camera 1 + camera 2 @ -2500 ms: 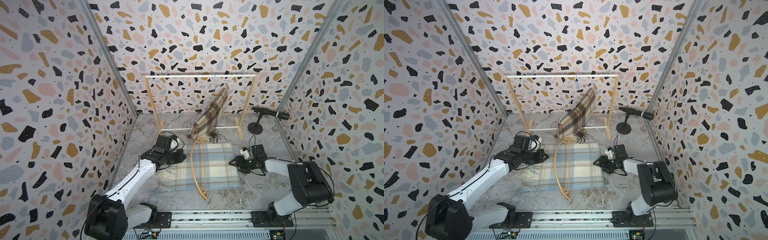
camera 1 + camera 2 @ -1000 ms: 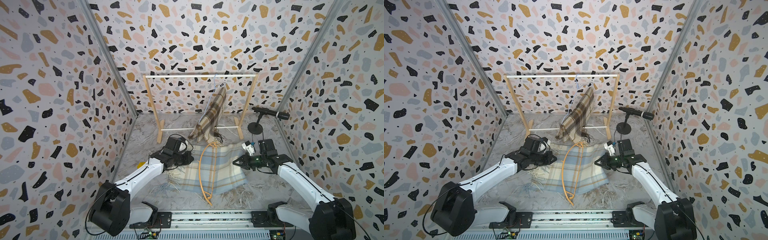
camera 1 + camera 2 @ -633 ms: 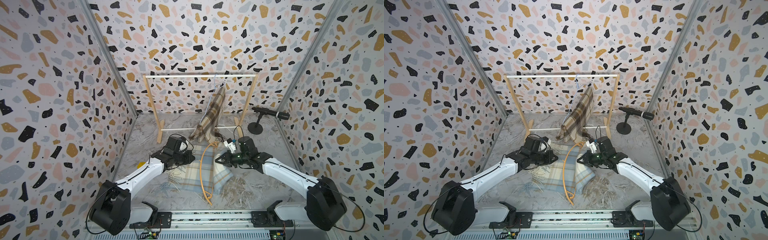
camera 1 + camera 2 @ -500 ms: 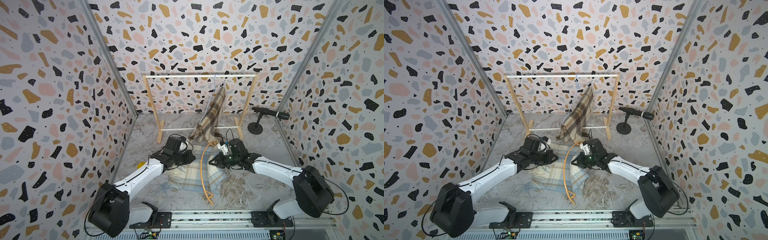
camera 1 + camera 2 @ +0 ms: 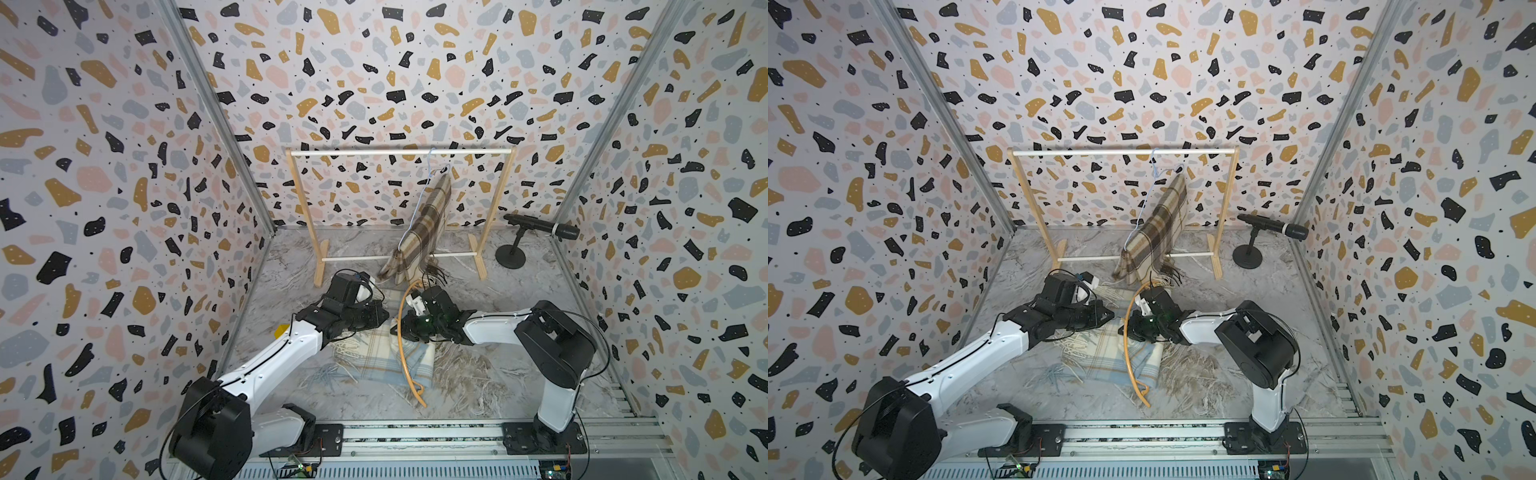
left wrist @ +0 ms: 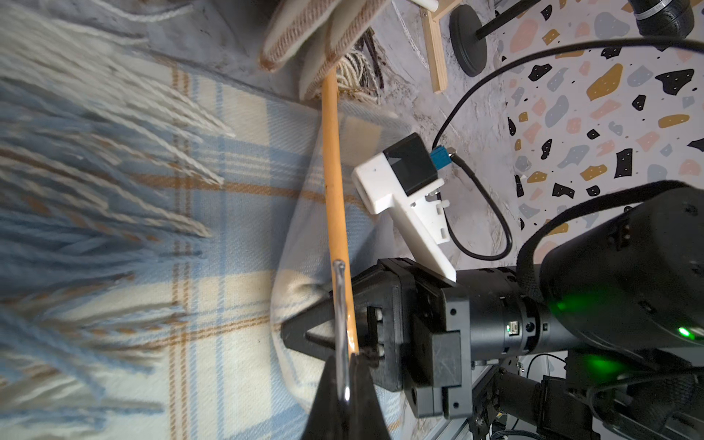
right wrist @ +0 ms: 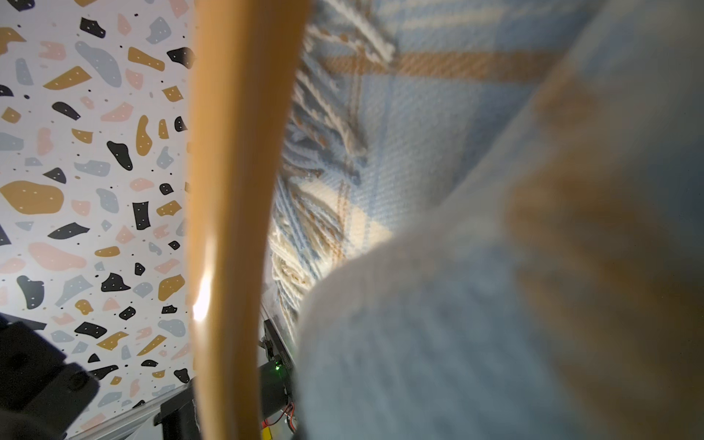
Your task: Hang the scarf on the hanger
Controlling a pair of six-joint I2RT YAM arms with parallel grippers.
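Both meet over fringed plaid scarf [image 6: 228,228]: left gripper [image 6: 344,377] pinches the curved orange hanger [image 6: 334,171], right gripper holds the scarf.

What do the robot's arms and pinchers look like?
The left arm and right arm are white tubes with chunky black joints. Thin black cables loop along them. The right gripper is black and pointy, beside a white camera bracket and green lights.

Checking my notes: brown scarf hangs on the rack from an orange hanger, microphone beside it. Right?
No: both top views show the brown scarf hanging on the rack from a pale blue hanger, microphone beside it.
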